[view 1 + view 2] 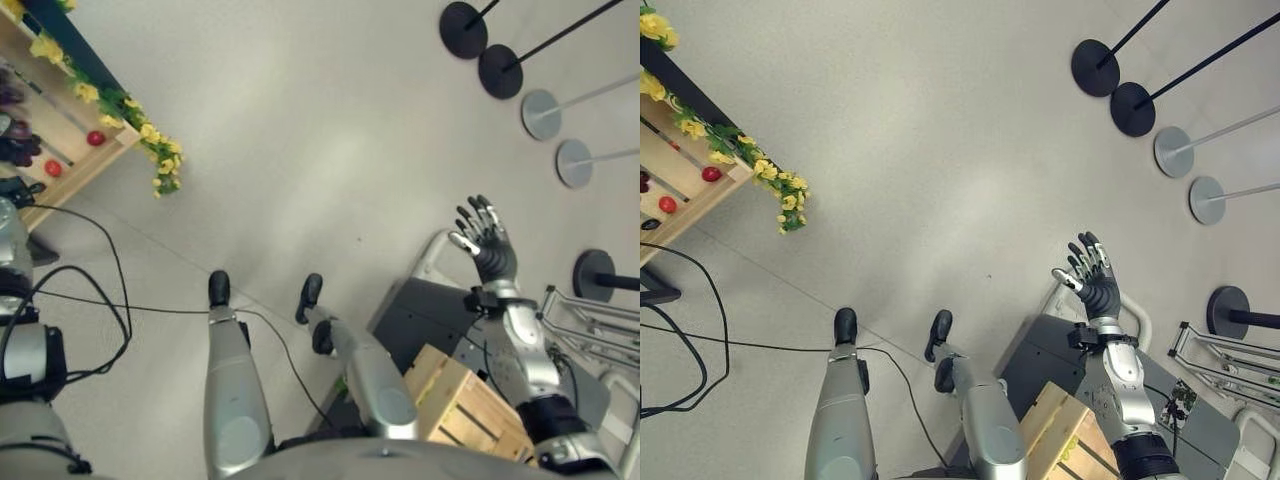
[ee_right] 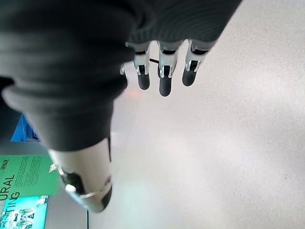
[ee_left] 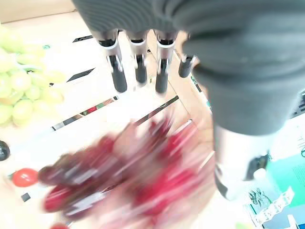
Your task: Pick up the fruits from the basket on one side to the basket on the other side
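My left hand (image 3: 139, 67) hovers with straight fingers just above a bunch of red grapes (image 3: 143, 186), which is falling, blurred, into a pale wooden crate (image 3: 95, 76). Green grapes (image 3: 21, 83) and a small red tomato (image 3: 24, 176) lie in the same crate. The hand holds nothing. My right hand (image 1: 485, 235) is raised over the bare floor, fingers (image 2: 162, 76) spread and straight, empty. A second wooden crate (image 1: 465, 405) stands below the right forearm. Two small red fruits (image 1: 96, 138) rest on the wooden stand (image 1: 80, 175) at the far left.
Yellow flowers (image 1: 150, 135) trim the wooden stand's edge. Several round pole bases (image 1: 500, 70) stand on the floor at the top right. A dark platform (image 1: 430, 320) lies under the second crate, with a metal frame (image 1: 590, 320) to its right.
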